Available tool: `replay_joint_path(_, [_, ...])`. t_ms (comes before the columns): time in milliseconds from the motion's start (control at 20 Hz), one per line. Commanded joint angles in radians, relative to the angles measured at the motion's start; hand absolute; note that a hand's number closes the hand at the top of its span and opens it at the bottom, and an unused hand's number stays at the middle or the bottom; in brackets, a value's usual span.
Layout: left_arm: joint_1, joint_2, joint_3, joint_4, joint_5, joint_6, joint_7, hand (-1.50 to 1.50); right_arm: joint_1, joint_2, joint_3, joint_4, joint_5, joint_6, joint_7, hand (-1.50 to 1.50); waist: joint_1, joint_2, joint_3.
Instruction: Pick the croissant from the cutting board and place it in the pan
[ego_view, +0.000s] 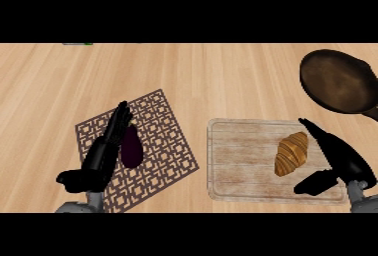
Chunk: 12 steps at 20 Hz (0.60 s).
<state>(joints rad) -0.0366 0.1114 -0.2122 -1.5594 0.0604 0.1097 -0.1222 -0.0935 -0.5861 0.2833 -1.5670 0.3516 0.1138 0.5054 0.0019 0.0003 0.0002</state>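
Head view, looking steeply down on a light wood table (184, 75). Croissant (291, 153) lies on the cutting board (236, 170), in the board's right half, long axis running roughly top-right to bottom-left. Board is pale, whitewashed wood w/ a raised rim, sits right of centre near the lower edge.

Right hand (341, 160) is over the board's right edge, just beside the croissant on its right. Fingers straight, pointing up and left toward the board's top right corner; thumb (316, 182) sticks out low and left, below the croissant's lower end. Hand is open, not wrapped round anything; can't tell if fingers touch the croissant or only hover next to it.

Pan (338, 80), dark brown, round, is at the upper right, only slightly apart from the board's top edge; handle runs off toward the right edge of view. Nothing visible inside it.

Left side: a brown lattice-pattern mat (162, 130) lies tilted on the table, apart from the board. An eggplant (131, 147), dark purple, lies on the mat, roughly upright in view. Left hand (103, 155) is over the mat just left of the eggplant, fingers straight and pointing up, thumb out to lower left; open, gripping nothing
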Motion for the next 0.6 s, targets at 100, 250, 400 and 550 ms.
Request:
replay_joint_path(100, [0.053,0.015,0.039,-0.049,0.023,-0.062,0.012,0.00,-0.017,0.066,-0.099,0.055,0.051,0.035,-0.066,-1.50,0.000,-0.001,0.000])
replay_joint_path(250, [-0.063,-0.008,0.085,0.058,0.006,-0.056,0.003,0.00,0.035,0.110,-0.098,0.048,0.099,0.010,-0.105,-1.50,-0.004,0.000,0.000])
replay_joint_path(400, [-0.097,-0.040,0.076,0.065,-0.014,-0.036,0.033,0.00,-0.062,0.119,-0.152,0.140,0.083,0.080,-0.098,-1.50,-0.003,0.000,0.000])
replay_joint_path(550, [-0.019,-0.031,0.066,-0.009,-0.017,-0.051,0.050,0.00,-0.121,0.189,-0.136,0.265,0.150,0.060,-0.110,-1.50,0.002,0.000,0.000])
